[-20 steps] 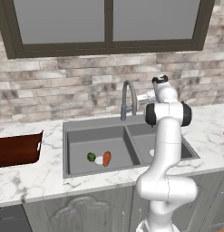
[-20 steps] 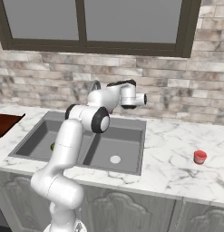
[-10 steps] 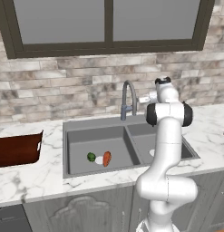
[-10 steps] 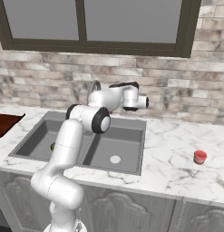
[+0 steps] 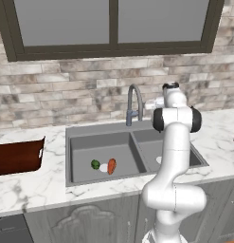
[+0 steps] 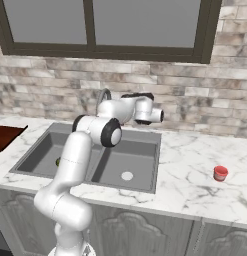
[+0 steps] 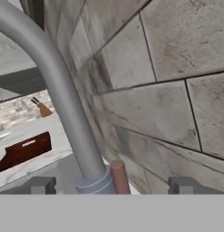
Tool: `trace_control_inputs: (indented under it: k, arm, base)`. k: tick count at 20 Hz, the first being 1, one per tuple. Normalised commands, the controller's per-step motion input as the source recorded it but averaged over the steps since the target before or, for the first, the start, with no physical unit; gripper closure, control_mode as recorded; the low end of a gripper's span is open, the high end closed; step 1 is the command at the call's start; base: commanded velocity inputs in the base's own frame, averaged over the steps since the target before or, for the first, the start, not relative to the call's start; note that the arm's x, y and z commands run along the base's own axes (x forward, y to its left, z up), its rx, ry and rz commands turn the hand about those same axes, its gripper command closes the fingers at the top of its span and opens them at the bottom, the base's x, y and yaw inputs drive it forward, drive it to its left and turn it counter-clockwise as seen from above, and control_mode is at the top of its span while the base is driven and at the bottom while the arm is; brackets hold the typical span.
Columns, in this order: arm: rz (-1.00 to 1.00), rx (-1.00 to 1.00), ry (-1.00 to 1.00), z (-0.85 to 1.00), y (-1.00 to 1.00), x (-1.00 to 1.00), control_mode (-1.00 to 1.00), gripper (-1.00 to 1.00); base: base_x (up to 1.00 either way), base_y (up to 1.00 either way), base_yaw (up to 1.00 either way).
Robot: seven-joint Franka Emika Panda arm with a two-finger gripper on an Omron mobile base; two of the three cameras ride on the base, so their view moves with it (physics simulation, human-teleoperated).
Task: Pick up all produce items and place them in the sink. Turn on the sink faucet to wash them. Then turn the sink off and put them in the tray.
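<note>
Beneath the kitchen window, the gripper point(image 7: 111, 183) hangs to the right of the sink faucet point(image 5: 133, 103), fingers spread wide either side of its upright base and reddish lever point(image 7: 119, 176).

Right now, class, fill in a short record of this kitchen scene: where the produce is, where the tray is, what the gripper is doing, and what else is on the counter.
produce: orange-red vegetable and green fruit lie in the left basin of the sink
tray: tray on the counter left of the sink
gripper: gripper open, fingertips either side of the faucet base
faucet water: none visible
other: small red cup on the counter right of the sink
</note>
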Motion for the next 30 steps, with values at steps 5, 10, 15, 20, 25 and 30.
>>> trace_control_inputs:
  k: [5, 10, 15, 20, 25, 30]
  arm:
    - [0.0, 0.0, -0.15, 0.0, -0.16, 0.44, -1.0, -1.0]
    - [0.03, 0.02, -0.15, 0.03, -0.32, 0.3, -1.0, -1.0]
    - [0.03, 0.02, -0.13, 0.11, -0.37, 0.21, -1.0, -1.0]
    - [0.02, 0.03, -0.12, 0.24, -0.46, 0.07, -1.0, -1.0]
    - [0.0, 0.03, -0.1, 0.23, -0.41, 0.0, -1.0, -1.0]
    - [0.0, 0.01, -0.08, 0.32, -0.03, -0.54, -1.0, -1.0]
  base:
    - [0.0, 0.0, 0.0]
    - [0.0, 0.0, 0.0]
    - [0.0, 0.0, 0.0]
    - [0.0, 0.0, 0.0]
    - [0.0, 0.0, 0.0]
    - [0.0, 0.0, 0.0]
